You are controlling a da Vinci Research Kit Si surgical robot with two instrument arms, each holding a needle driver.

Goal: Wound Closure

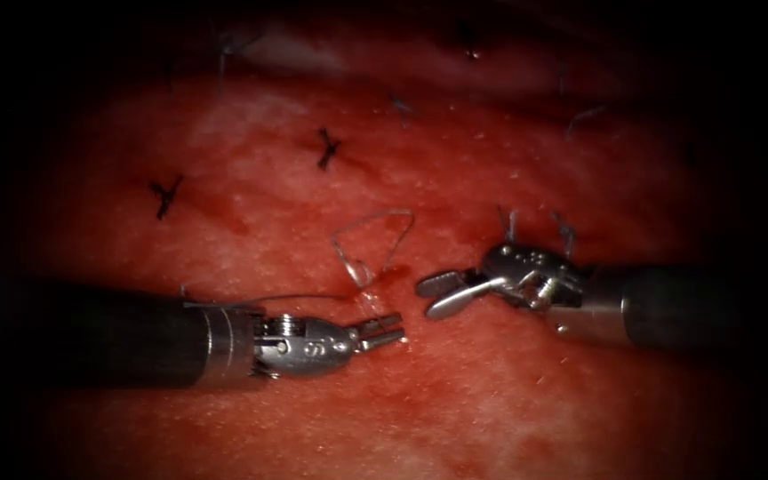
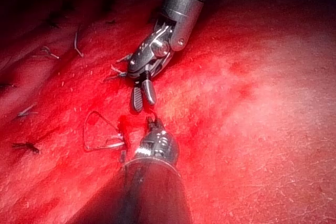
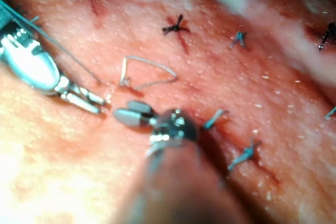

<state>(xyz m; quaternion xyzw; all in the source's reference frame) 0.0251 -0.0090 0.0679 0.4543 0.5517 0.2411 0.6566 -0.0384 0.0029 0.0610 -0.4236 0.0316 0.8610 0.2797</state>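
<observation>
My left tool (image 1: 388,327) comes in from the left and lies low over the tissue (image 1: 491,400); its jaws stand slightly apart with nothing clearly between them. A thin thread (image 1: 375,238) forms a standing loop just above those jaws and meets the tissue beside them. One strand trails left along the left shaft. My right tool (image 1: 433,294) faces the left one from the right, jaws open and empty, a short gap from the loop's foot. The same loop (image 3: 149,72) and both tools (image 2: 140,97) (image 2: 153,125) appear in the wrist views. I cannot make out the needle.
Tied stitches with dark cut ends (image 1: 164,196) (image 1: 326,148) sit up and to the left of the tools. More cut ends (image 1: 565,229) stand right behind the right tool's wrist. Red fluid (image 1: 402,267) wets the tissue around the loop.
</observation>
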